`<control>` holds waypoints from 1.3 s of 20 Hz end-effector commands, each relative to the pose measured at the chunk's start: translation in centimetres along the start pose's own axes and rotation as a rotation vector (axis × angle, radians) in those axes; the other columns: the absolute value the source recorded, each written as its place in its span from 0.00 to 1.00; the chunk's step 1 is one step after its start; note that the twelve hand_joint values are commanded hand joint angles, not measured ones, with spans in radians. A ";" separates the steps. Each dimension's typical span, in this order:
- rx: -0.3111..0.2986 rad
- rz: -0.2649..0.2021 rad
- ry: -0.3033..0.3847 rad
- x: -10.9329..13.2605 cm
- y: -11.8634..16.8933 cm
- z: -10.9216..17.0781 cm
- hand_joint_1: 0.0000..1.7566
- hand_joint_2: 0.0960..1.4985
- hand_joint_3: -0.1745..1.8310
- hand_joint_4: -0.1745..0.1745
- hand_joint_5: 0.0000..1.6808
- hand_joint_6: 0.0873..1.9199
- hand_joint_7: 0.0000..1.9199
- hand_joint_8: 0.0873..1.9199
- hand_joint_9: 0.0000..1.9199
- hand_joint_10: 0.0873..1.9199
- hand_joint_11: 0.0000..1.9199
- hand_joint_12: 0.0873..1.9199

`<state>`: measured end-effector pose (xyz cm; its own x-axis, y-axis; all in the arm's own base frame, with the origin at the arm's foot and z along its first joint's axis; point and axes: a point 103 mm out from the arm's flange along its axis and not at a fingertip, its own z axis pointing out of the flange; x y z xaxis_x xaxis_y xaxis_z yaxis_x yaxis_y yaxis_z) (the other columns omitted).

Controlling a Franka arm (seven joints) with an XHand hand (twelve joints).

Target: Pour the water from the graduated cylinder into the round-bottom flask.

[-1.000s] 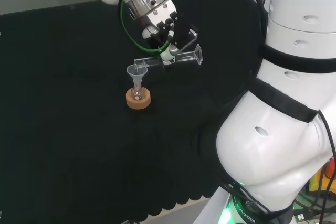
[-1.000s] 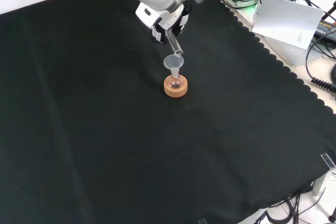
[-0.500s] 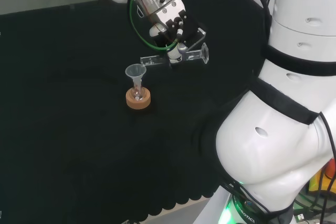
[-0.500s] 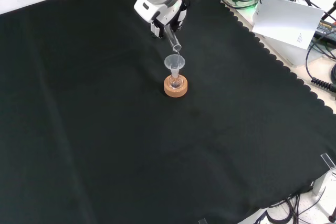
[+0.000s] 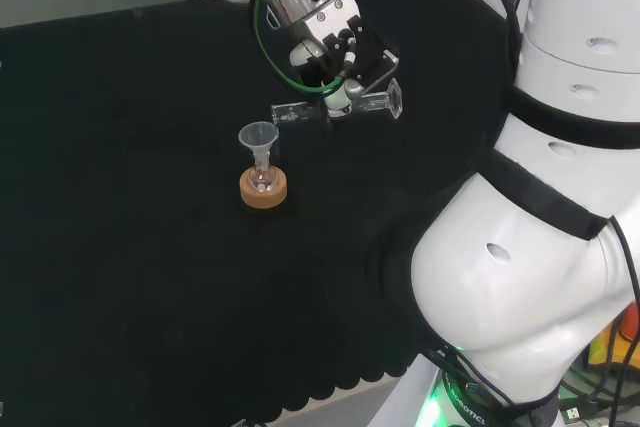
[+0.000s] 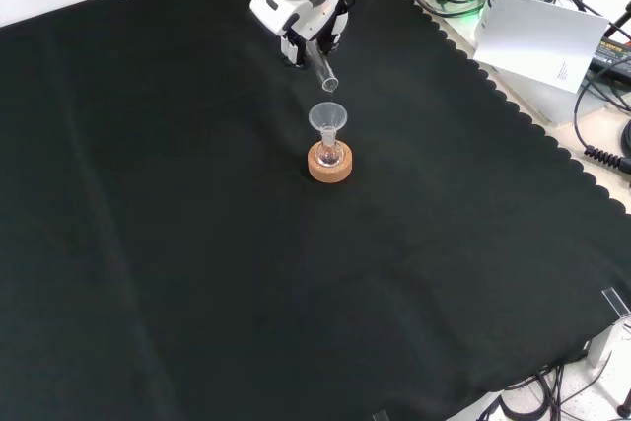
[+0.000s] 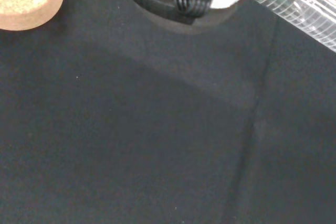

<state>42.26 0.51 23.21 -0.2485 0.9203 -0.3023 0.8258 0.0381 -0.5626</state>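
Head view shows the hand (image 5: 325,42) above the tabletop (image 5: 120,247), with its fingers curled round the graduated cylinder (image 5: 335,107), which it holds in the air. The cylinder lies almost level. Its long axis runs left to right in this view, the open mouth pointing left and the flared foot pointing right. In the front view the cylinder (image 6: 321,69) slants down out of the hand (image 6: 301,27), and its mouth is above and a little behind the funnel (image 6: 326,117), not touching it.

The funnel (image 5: 259,137) sits in the neck of the round-bottom flask (image 5: 262,178), below and to the left of the hand in the head view. The flask rests on a cork ring (image 5: 263,188).

The cylinder is clear, with fine printed lines along its wall, well seen in the wrist view (image 7: 299,3). If any water remains in it, I cannot tell. The flask is small and clear; its content is hard to make out. The wrist view cuts off the cork ring (image 7: 29,3) at the edge.
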 end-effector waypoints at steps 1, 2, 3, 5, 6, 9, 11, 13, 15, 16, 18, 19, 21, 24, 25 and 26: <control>0.000 0.003 0.003 0.4 0.2 -0.1 0.81 0.62 0.09 0.00 0.77 0.20 0.64 0.29 0.81 0.00 0.65 0.34; -0.001 0.007 0.003 0.2 0.3 0.0 0.81 0.62 0.09 0.00 0.77 0.20 0.64 0.29 0.81 0.00 0.65 0.34; 0.000 0.010 0.001 0.2 0.4 0.0 0.81 0.62 0.09 0.00 0.77 0.20 0.64 0.29 0.81 0.00 0.65 0.34; 0.006 0.012 -0.011 1.0 0.7 -0.3 0.81 0.62 0.09 0.00 0.77 0.20 0.64 0.29 0.81 0.00 0.65 0.34; 0.012 0.013 -0.020 1.8 0.9 -0.5 0.81 0.62 0.09 0.00 0.77 0.20 0.64 0.29 0.81 0.00 0.65 0.34; 0.020 0.018 -0.030 2.7 1.3 -0.9 0.81 0.62 0.09 0.00 0.77 0.20 0.64 0.29 0.81 0.00 0.65 0.34; 0.020 0.021 -0.027 3.2 1.5 -1.1 0.81 0.62 0.09 0.00 0.77 0.20 0.64 0.29 0.81 0.00 0.65 0.34; 0.017 0.024 -0.029 3.5 1.6 -1.2 0.81 0.62 0.09 0.00 0.77 0.20 0.64 0.29 0.81 0.00 0.65 0.34; 0.015 0.025 -0.033 3.3 1.5 -1.2 0.81 0.62 0.09 0.00 0.77 0.20 0.64 0.29 0.81 0.00 0.65 0.34; 0.015 0.026 -0.038 3.2 1.4 -1.2 0.81 0.62 0.09 0.00 0.77 0.20 0.64 0.29 0.81 0.00 0.65 0.34; 0.015 0.026 -0.043 2.9 1.3 -1.1 0.81 0.62 0.09 0.00 0.77 0.20 0.64 0.29 0.81 0.00 0.65 0.34; 0.014 0.027 -0.046 2.8 1.3 -1.1 0.81 0.62 0.09 0.00 0.77 0.20 0.64 0.29 0.81 0.00 0.65 0.34; 0.007 0.021 -0.037 1.7 1.0 -0.6 0.81 0.62 0.09 0.00 0.77 0.20 0.64 0.29 0.81 0.00 0.65 0.34; 0.011 0.028 -0.056 1.9 1.0 -0.6 0.81 0.62 0.09 0.00 0.77 0.20 0.64 0.29 0.81 0.00 0.65 0.34; 0.011 0.029 -0.062 2.1 1.1 -0.8 0.81 0.62 0.09 0.00 0.77 0.20 0.64 0.29 0.81 0.00 0.65 0.34; 0.012 0.030 -0.066 2.5 1.1 -1.0 0.81 0.62 0.09 0.00 0.77 0.20 0.64 0.29 0.81 0.00 0.65 0.34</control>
<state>42.95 2.61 22.62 -0.2547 0.9022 -0.3480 0.8253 0.0152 -0.5645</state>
